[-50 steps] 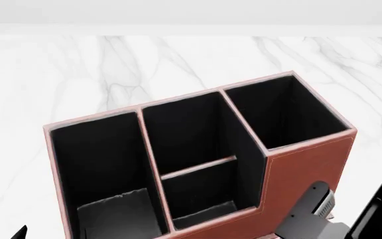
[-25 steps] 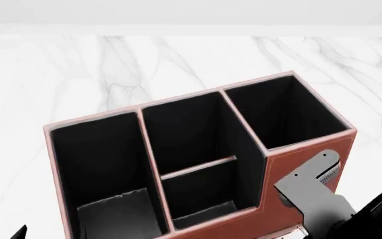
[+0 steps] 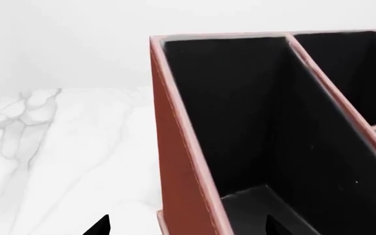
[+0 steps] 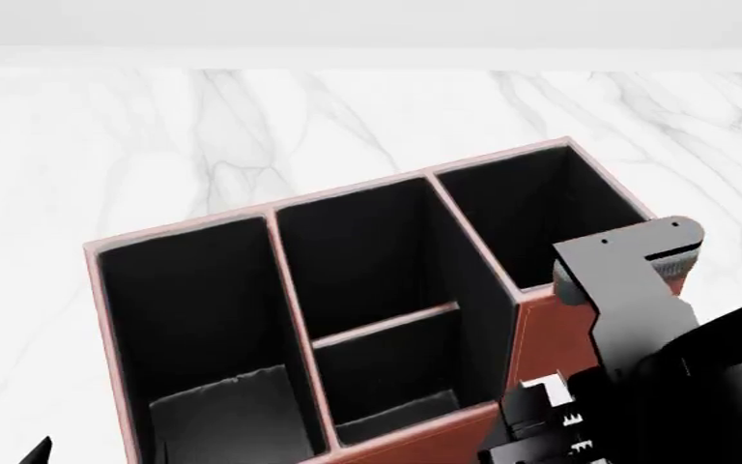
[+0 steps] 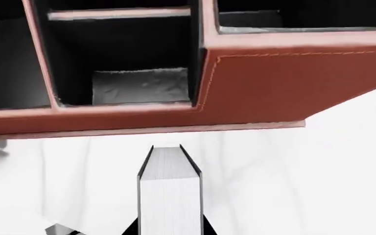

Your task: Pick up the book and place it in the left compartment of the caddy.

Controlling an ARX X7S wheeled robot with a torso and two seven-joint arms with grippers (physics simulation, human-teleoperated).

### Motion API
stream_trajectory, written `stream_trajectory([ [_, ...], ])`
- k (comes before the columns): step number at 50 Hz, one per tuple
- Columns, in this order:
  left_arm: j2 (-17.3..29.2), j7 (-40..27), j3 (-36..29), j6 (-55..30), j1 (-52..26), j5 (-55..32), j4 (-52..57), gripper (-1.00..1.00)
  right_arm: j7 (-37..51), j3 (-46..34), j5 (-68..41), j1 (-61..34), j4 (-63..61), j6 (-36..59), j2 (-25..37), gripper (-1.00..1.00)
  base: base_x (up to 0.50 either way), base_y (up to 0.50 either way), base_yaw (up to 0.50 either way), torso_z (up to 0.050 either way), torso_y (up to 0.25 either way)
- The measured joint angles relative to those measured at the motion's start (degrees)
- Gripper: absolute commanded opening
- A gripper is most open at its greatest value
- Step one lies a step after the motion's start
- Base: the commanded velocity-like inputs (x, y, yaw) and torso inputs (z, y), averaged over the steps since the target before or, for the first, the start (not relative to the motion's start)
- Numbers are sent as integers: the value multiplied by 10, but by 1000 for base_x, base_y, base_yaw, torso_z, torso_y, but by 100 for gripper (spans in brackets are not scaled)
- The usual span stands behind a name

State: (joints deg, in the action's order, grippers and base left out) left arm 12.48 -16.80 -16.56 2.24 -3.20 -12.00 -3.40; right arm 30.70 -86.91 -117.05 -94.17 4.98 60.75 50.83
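The reddish-brown caddy (image 4: 541, 333) stands on the white marble table. Its left compartment (image 4: 190, 319) is the wide black-lined bay at the left end, and it also shows in the left wrist view (image 3: 253, 122). In the right wrist view my right gripper (image 5: 170, 230) is shut on the book (image 5: 170, 191), whose white page edges sit between thin black covers. The book is held above the table just in front of the caddy's stepped front wall (image 5: 273, 83). My right arm (image 4: 629, 290) covers the caddy's right end. My left gripper (image 3: 188, 230) is open beside the caddy's left wall (image 3: 175, 147).
The marble table (image 4: 152, 145) stretches behind and to the left of the caddy. The middle bay (image 4: 371, 280) is split by a divider, and a square bay (image 4: 526, 213) is at the right end. A tip of my left gripper (image 4: 39, 450) shows at the lower left.
My right arm has risen from the lower right corner of the head view and now stands in front of the caddy's right end. The caddy and left gripper have not moved.
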Motion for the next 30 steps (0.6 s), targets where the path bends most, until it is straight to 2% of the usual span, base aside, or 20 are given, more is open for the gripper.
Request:
stream_trajectory([
  [9, 2, -2, -1, 0, 0, -2, 1, 100, 102, -11, -147, -85, 5, 42, -20, -100, 0, 0, 0, 0, 1],
  [15, 3, -4, -2, 1, 0, -3, 1, 100, 143, -14, -209, -134, 19, 58, -43, -100, 0, 0, 0, 0, 0],
  [22, 4, -5, -3, 1, -1, -4, 1, 100, 146, -6, -224, -162, 52, 71, -81, -100, 0, 0, 0, 0, 1],
  [30, 5, -7, -4, 2, -2, -4, 0, 100, 104, 5, -188, -175, 115, 88, -142, -100, 0, 0, 0, 0, 1],
])
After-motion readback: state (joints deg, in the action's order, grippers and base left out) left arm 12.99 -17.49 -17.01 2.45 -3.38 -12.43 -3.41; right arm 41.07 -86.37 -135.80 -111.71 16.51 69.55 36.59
